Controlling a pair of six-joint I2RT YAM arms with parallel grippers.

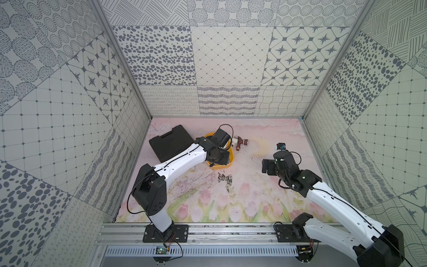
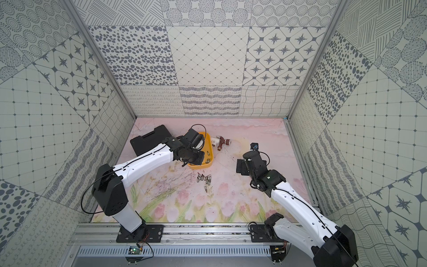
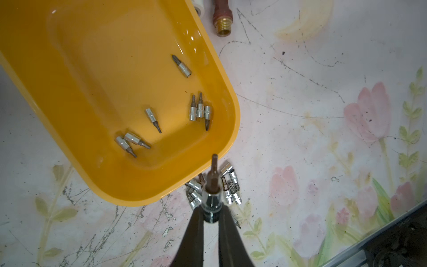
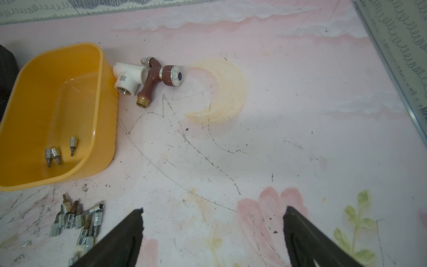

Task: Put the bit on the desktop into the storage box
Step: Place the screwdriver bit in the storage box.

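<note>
Grips one bit [image 3: 212,180] in the left gripper [image 3: 211,208]: dark fingers [image 3: 191,233] closed on its chrome base, brown tip pointing away from the wrist. Holds it in the air just off the storage box [image 3: 233,120], at the corner facing the desktop's near edge, tip seemingly just reaching over the rim, though the wrist view alone cannot settle that. Shows seven bits [image 3: 200,108] lying on the yellow floor of the box, three side by side against one wall, two more touching each other. Places the box toward the far edge of the desktop [image 1: 258,203], left of the middle, with a black tool case [image 1: 169,143] beside it in the far left corner. Sets a brown tap [image 4: 159,76], joined to a white pipe elbow [image 4: 128,79], just beside the wall facing the right edge. Finds the heap of loose bits [image 1: 225,178] on the desktop just on the near side of the box, beneath the held one, with a single bit [image 1: 227,189] lying a little nearer the near edge. Shows the right gripper [image 4: 213,209] spread wide and holding nothing, over bare desktop toward the right edge, well apart from box and heap.
</note>
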